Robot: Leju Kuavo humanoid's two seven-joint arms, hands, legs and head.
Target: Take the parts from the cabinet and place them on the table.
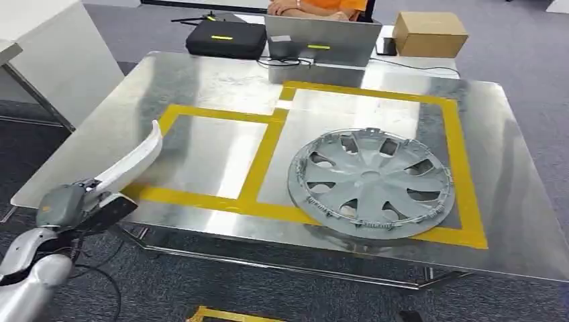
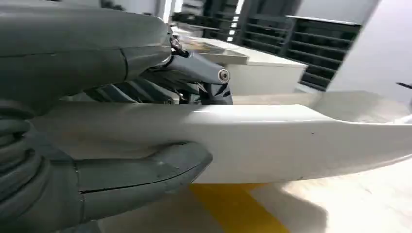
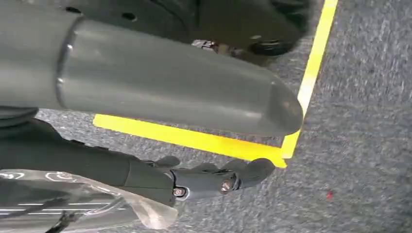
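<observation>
While the left hand point(image 1: 79, 202) holds a long white trim strip point(image 1: 131, 163) by one end, the strip's long axis runs away from the hand, up and over the near-left corner of the metal table point(image 1: 201, 87), with its free tip above the left of two bays marked out in yellow tape point(image 1: 263, 157). The grasped end lies off the table's near edge, so the coming move, by judgement, carries the strip along its own length further over the table until the whole piece stands above the left bay. A grey wheel cover point(image 1: 371, 182) lies flat in the right bay, well apart from the strip.

Left wrist view: the thick thumb point(image 2: 145, 172) presses one face of the trim strip point(image 2: 272, 141) and darker fingers point(image 2: 204, 73) cross the opposite edge, a firm clasp that the head view cannot resolve; yellow tape point(image 2: 238, 208) lies directly beyond the strip.

Right wrist view: the right hand point(image 3: 194, 141) hangs above grey carpet point(image 3: 359, 121) and a yellow floor line point(image 3: 194, 138), far from the table; its fingers point(image 3: 218, 182) are extended and hold nothing, leaving the left hand the nearer by far. Beyond the table stand a laptop point(image 1: 322, 40), a black case point(image 1: 225, 39) and a cardboard box point(image 1: 429, 32).
</observation>
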